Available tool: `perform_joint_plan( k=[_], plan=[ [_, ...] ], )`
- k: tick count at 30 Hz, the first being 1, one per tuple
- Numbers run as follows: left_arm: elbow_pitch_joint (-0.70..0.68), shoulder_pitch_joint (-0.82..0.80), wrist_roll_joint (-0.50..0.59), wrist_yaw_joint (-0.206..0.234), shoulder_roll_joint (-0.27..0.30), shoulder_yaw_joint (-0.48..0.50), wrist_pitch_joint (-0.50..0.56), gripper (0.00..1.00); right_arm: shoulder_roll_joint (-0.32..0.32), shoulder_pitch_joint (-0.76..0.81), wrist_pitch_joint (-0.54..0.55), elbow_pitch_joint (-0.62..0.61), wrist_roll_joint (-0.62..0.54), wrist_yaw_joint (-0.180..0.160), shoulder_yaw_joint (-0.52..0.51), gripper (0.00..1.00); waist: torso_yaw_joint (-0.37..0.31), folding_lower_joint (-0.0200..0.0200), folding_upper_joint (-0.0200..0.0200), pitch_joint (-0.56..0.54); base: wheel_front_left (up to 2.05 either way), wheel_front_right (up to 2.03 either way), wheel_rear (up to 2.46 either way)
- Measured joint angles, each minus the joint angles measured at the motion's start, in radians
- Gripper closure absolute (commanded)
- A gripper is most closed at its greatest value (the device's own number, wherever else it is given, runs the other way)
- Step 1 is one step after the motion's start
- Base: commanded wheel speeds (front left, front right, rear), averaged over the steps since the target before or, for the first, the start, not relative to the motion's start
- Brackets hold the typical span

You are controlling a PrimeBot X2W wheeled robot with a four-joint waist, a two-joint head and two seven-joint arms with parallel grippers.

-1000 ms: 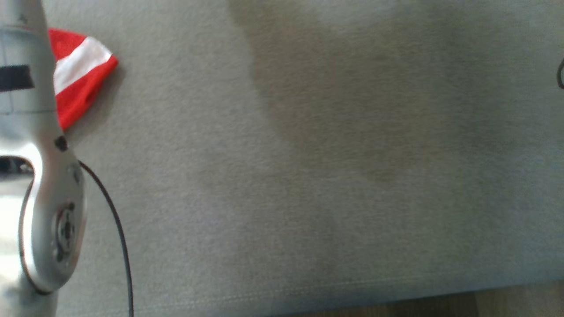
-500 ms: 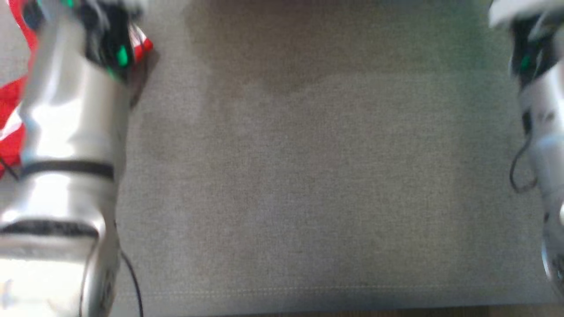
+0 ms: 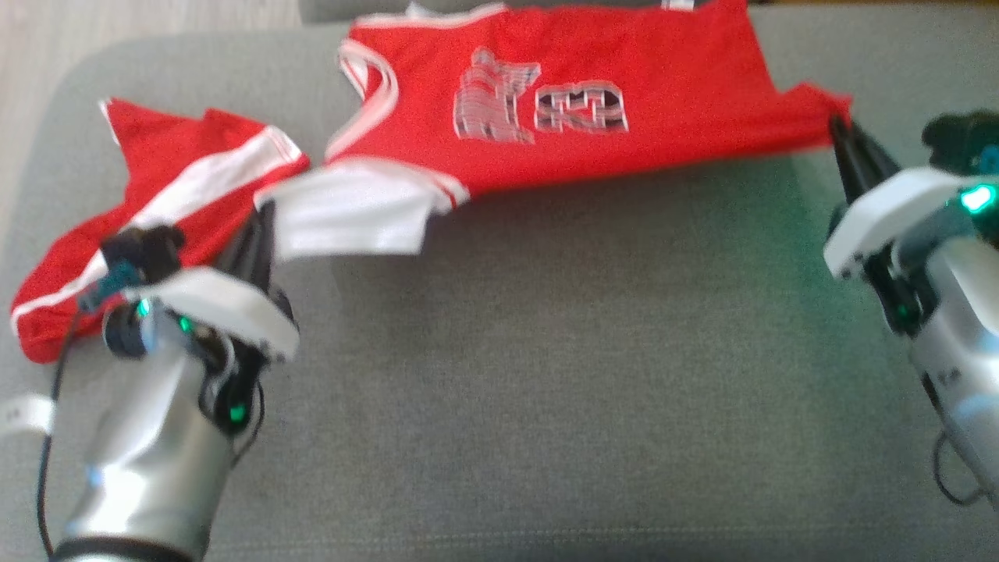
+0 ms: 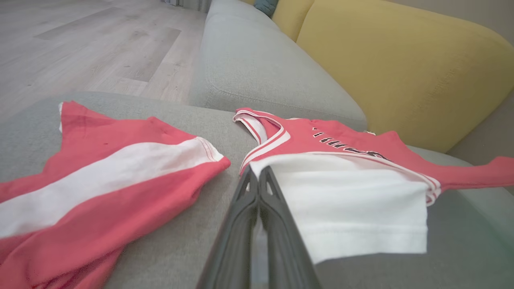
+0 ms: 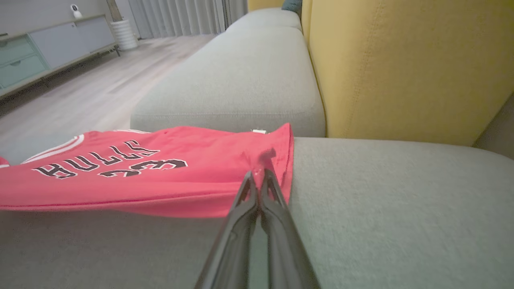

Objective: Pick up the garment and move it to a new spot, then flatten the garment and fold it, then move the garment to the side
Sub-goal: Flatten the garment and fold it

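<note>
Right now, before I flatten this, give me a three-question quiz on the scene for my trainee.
1. True or false: the right tool is shut on a corner of the jersey.
2. What lies on the sofa just left of the left tool? A) a towel B) shorts C) a sock
3. Fill in: the backrest behind the jersey is ____ in colour.

Key: 1 true; 2 B; 3 yellow.
</note>
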Motion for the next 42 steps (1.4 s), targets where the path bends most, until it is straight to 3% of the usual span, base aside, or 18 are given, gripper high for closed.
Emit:
perform_joint_plan(
  k=[7, 22, 33, 42],
  plan=[
    [-0.128, 0.145, -0.039, 0.0, 0.073, -0.112, 0.039, 1.0, -0.082, 0.089, 0.104, -0.041, 0.073, 0.0, 0.11, 1.0, 0.01, 0.0, 0.0, -0.087, 0.0, 0.0, 0.0],
    [-0.48, 0.438, -0.203, 0.0, 0.285, -0.276, 0.279, 1.0, -0.238, 0.268, 0.418, -0.215, 0.256, 0.0, 0.286, 1.0, -0.015, 0.0, 0.0, -0.195, 0.0, 0.0, 0.0],
    [-0.672, 0.542, -0.335, 0.002, 0.409, -0.305, 0.447, 1.0, -0.337, 0.366, 0.685, -0.354, 0.378, 0.0, 0.316, 1.0, -0.036, 0.0, 0.0, -0.233, 0.0, 0.0, 0.0],
    [-0.719, 0.492, -0.321, 0.053, 0.423, -0.291, 0.476, 1.0, -0.36, 0.378, 0.713, -0.42, 0.364, 0.0, 0.24, 1.0, -0.044, 0.0, 0.0, -0.208, 0.0, 0.0, 0.0]
  ],
)
